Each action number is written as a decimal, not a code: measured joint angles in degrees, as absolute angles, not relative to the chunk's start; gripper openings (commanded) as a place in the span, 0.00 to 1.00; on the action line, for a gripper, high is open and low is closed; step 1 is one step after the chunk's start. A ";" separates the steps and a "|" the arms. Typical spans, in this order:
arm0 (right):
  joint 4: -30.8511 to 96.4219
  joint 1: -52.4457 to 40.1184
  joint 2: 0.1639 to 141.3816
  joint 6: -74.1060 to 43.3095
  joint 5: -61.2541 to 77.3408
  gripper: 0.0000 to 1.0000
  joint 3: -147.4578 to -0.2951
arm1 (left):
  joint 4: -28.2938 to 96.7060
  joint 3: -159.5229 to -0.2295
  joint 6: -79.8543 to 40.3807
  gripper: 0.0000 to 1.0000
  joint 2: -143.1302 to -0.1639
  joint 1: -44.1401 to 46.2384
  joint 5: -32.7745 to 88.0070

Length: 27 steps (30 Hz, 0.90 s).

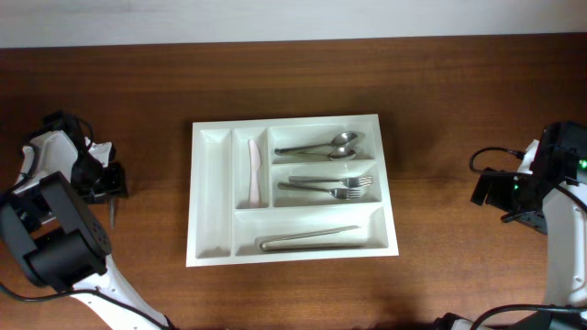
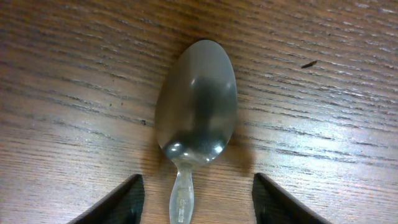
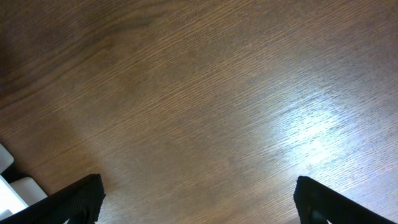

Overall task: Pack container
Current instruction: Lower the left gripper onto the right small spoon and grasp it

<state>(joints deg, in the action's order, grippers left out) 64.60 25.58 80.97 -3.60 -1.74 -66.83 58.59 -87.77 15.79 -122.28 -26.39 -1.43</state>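
The left gripper (image 2: 196, 180) is straddling a spoon (image 2: 196, 102) on the tabletop (image 2: 336, 124), jaws apart. The right gripper (image 3: 198, 182) is hanging with jaws wide, away from the tray (image 1: 213, 202).

Looks like a robot lab bench rather than a kitchen: dark brown wood-grain table (image 1: 440, 101) against a plain pale wall (image 1: 293, 16), cabled white-and-black left robot arm (image 1: 55, 229) and right robot arm (image 1: 561, 220) flanking a white rectangular plastic cutlery tray (image 1: 213, 197) holding steel cutlery (image 1: 345, 140).
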 measured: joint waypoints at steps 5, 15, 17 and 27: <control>64.60 25.58 80.97 -3.64 -1.74 0.99 -66.83 | 58.65 -87.72 15.90 0.17 -122.26 -26.39 -1.41; 64.60 25.58 80.97 -3.62 -1.74 0.99 -66.83 | 59.02 -87.66 16.08 0.07 -122.26 -26.39 -1.23; 64.60 25.58 80.97 -3.60 -1.74 0.99 -66.83 | 59.11 -87.66 16.05 0.04 -122.28 -26.39 -1.23; 64.60 25.58 80.97 -3.64 -1.74 0.99 -66.83 | 60.97 -87.64 16.10 0.02 -122.28 -26.39 -0.10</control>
